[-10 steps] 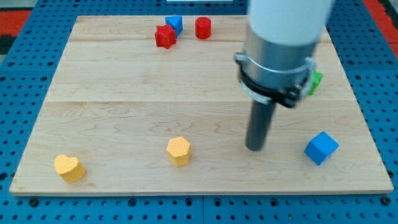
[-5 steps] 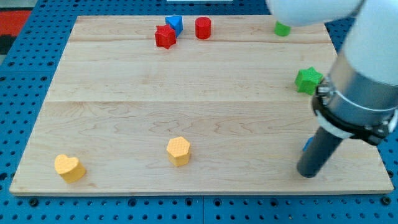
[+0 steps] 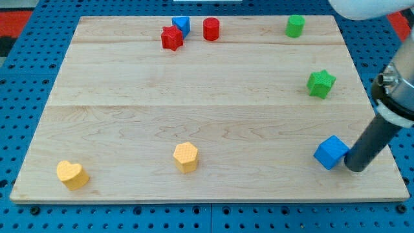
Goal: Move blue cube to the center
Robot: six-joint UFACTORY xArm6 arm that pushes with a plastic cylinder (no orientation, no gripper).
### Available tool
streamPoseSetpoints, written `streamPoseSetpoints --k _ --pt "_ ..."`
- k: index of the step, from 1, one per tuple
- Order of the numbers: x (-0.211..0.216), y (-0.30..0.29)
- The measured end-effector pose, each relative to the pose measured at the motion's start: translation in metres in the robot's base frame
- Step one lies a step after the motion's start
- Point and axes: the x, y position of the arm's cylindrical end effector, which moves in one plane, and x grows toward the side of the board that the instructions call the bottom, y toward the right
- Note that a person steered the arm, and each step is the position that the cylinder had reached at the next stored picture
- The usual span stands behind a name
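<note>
The blue cube (image 3: 331, 152) sits near the board's bottom right corner. My tip (image 3: 354, 168) is down on the wooden board (image 3: 194, 103) just to the right of the blue cube, touching or nearly touching its right side. The rod rises up and to the right toward the arm's grey body at the view's right edge.
A blue triangular block (image 3: 182, 25), a red star (image 3: 171, 38) and a red cylinder (image 3: 211, 29) cluster at the top. A green cylinder (image 3: 295, 25) and a green star (image 3: 320, 83) lie at the right. A yellow hexagon (image 3: 185, 156) and a yellow heart (image 3: 71, 174) lie at the bottom.
My tip moved from left of the blue cube, across its near side, to its right side. The cube has shifted very slightly left.
</note>
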Motion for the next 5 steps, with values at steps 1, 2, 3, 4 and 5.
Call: streamPoseSetpoints --k 1,2,3,4,5 --pt "-0.003 -0.025" --pt "-0.034 -0.028" --pt "-0.070 -0.028" --pt "-0.090 -0.058" --pt "-0.089 -0.087"
